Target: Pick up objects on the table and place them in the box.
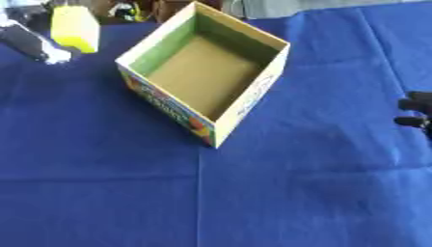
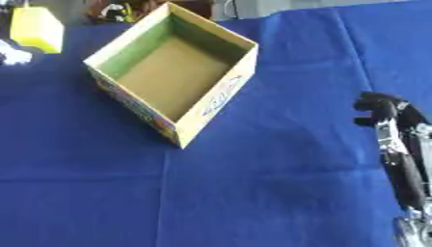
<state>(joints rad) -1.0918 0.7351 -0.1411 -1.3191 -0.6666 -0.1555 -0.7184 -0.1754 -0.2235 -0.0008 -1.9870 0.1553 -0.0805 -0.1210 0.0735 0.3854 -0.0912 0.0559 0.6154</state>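
An open cardboard box (image 1: 253,94) with a green inner wall and colourful printed sides stands on the blue cloth, turned corner-on to me; nothing shows inside it. Left of the box at the far left, a yellow block (image 1: 74,26) hangs above the cloth's back edge. My left hand (image 1: 30,41) is a blurred black and white shape right beside it, shut on the block from the left. My right hand (image 2: 390,113) rests at the right edge with fingers pointing left and relaxed, holding nothing, well right of the box.
The blue cloth (image 1: 211,193) covers the table, with wide free room in front of and to the right of the box. Some dark clutter (image 2: 114,10) lies beyond the table's far edge.
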